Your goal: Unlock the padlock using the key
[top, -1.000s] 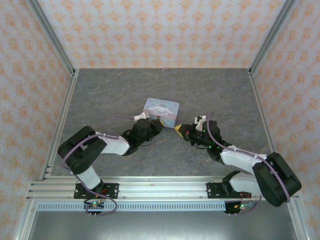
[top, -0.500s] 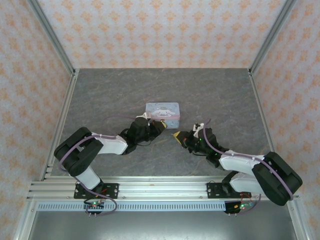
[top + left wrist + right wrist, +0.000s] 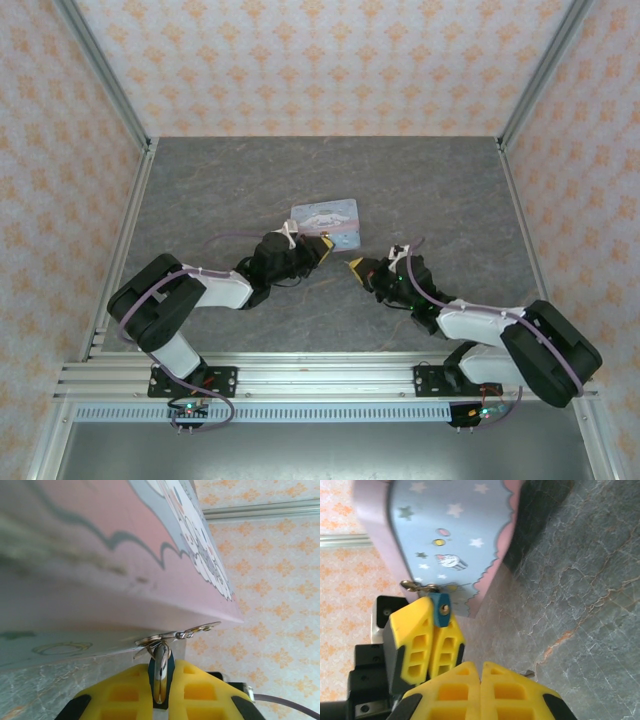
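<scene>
Teal padlock (image 3: 441, 610) hanging at tin (image 3: 450, 530) hasp, left gripper (image 3: 160, 685) clamping it, keyhole facing outward. Right gripper (image 3: 480, 677) hovering just off tin's front, fingers squeezed together, key (image 3: 528, 673) sliver seemingly pinched. Risk: key slipping, missing keyhole; padlock twisting in grip.

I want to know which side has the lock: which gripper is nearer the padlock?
Left. The left gripper is clamped on the padlock, which hangs at the tin's clasp. The right gripper is shut and sits apart from the padlock, to its right.
</scene>
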